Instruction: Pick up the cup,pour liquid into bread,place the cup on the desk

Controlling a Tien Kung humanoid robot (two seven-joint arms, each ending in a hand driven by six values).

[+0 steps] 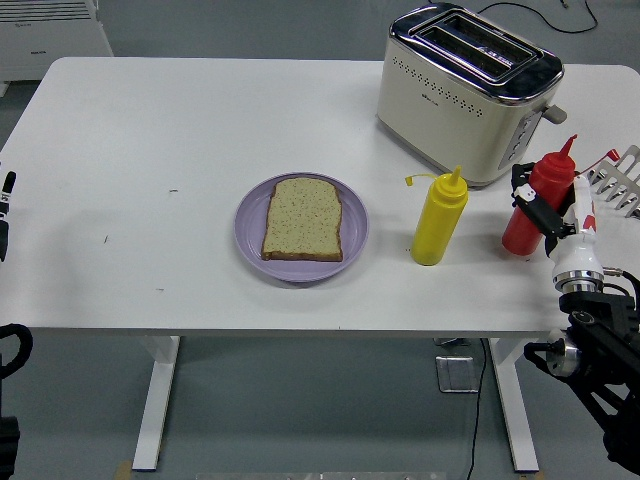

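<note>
Gripping red bottle point(536, 205): right hand point(552, 205), beside toaster point(466, 90).

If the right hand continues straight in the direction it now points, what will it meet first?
The right hand, holding the red squeeze bottle, points up and slightly left across the table. Continuing so, it would probably meet the toaster first, at its near right corner. Depth is unclear, so it might pass in front of it.

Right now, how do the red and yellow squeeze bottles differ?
The red squeeze bottle is gripped by the right hand near the table's right edge and leans slightly; the yellow squeeze bottle stands free and upright, closer to the purple plate. The yellow one's cap dangles open at its nozzle. Both have pointed nozzles and stand in front of the toaster.
</note>
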